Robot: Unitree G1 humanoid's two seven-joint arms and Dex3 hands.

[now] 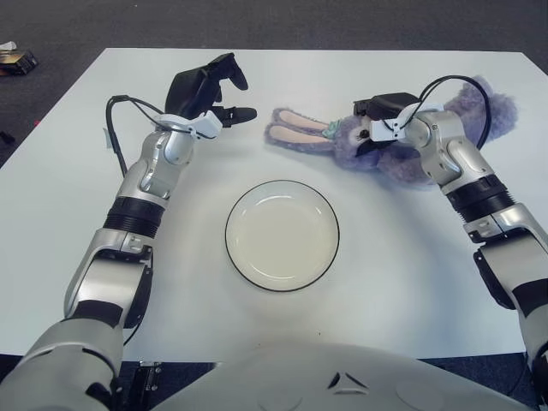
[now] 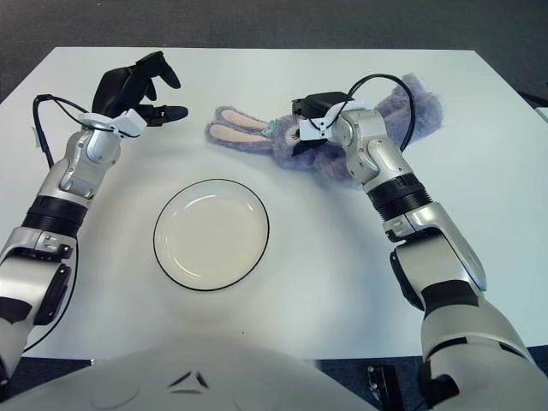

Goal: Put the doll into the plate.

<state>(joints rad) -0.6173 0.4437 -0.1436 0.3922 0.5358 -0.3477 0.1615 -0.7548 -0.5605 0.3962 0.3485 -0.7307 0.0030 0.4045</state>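
Observation:
A purple plush bunny doll (image 1: 341, 142) lies on its side at the far right of the white table (image 1: 411, 282), its long pink-lined ears (image 1: 295, 134) pointing left. My right hand (image 1: 378, 121) sits on the doll's head, black fingers curled down over the plush. The white plate (image 1: 282, 183) with a dark rim stands in the middle of the table, nearer to me than the doll, with nothing in it. My left hand (image 1: 240, 96) hovers at the far left, just left of the ear tips, fingers curled and holding nothing.
A small dark object (image 1: 17, 60) lies on the grey floor past the table's far left corner. Cables loop over both wrists. The table's far edge runs just behind the doll and both hands.

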